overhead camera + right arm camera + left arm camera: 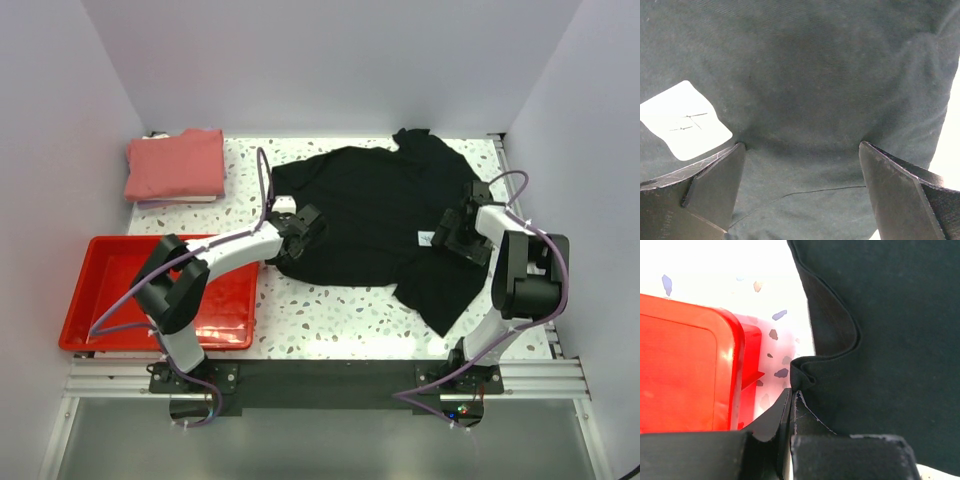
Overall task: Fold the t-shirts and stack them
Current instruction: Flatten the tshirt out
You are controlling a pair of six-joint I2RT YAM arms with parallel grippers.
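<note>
The pink shirt (175, 165) lay folded. The black shirt (370, 220) sprawled unfolded and unstacked, its edge pinched in the left hand (791, 399), the right hand (800, 150) wide over it.

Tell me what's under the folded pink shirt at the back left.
Along the near edge of the pink shirt, a thin pale strip peeks out, resting on the speckled table. The shirt covers the rest, so what that strip belongs to cannot be told.

Before me the black shirt (370, 215) lies rumpled mid-table (white label (424, 238) up, toward its right); the pink shirt (176, 163) sits folded, far left.
</note>
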